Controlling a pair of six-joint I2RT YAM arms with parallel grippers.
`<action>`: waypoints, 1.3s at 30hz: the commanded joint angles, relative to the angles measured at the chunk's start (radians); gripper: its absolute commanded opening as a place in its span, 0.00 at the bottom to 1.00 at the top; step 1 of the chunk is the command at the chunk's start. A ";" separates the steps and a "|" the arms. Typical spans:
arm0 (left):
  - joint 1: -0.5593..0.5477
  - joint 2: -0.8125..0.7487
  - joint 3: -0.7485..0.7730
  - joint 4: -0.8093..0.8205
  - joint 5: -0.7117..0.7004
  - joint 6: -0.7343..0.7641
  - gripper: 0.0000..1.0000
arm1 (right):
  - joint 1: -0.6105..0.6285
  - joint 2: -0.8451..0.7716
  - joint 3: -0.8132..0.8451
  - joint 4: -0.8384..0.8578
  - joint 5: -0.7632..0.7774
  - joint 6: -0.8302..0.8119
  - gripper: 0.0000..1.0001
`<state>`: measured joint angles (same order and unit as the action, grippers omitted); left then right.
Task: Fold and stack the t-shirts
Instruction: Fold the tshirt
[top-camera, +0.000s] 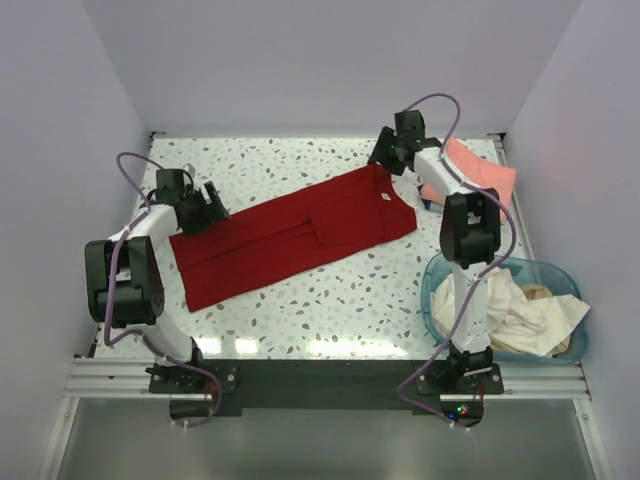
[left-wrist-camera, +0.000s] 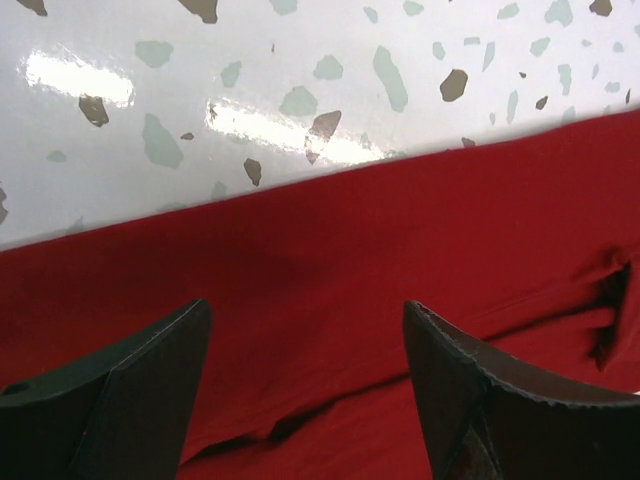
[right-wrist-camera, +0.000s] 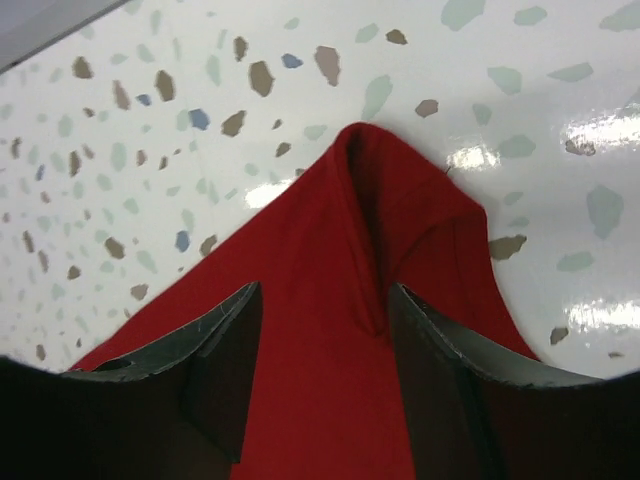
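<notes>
The left pincer is spread wide, the right one partly open, and both grip nothing. The left gripper (left-wrist-camera: 307, 312) hangs over the dark red t-shirt (top-camera: 290, 235), which lies slantwise across the worktop's middle. The right gripper (right-wrist-camera: 325, 295) hovers above a raised ridge at the shirt's tip toward the far right corner. The cotton looks light and limp and likely to sag, so pinch it at the corners and edges, both ends together.

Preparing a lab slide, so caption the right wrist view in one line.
Partly open right gripper hovering above a raised fold at the corner of the dark red t-shirt on the speckled table.
</notes>
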<state>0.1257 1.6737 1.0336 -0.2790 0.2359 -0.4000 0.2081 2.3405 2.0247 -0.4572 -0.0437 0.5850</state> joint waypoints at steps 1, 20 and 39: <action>-0.006 -0.014 -0.027 -0.031 0.010 0.020 0.82 | 0.040 -0.205 -0.133 0.103 0.002 -0.011 0.56; -0.017 -0.152 -0.280 -0.060 -0.001 -0.074 0.82 | 0.182 -0.232 -0.471 -0.084 0.019 0.114 0.55; -0.379 -0.411 -0.474 -0.106 -0.139 -0.555 0.83 | 0.146 0.259 0.320 -0.387 0.113 0.001 0.63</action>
<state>-0.2062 1.3067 0.5945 -0.3210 0.1627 -0.8036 0.3790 2.5164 2.2662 -0.7685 0.0227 0.6308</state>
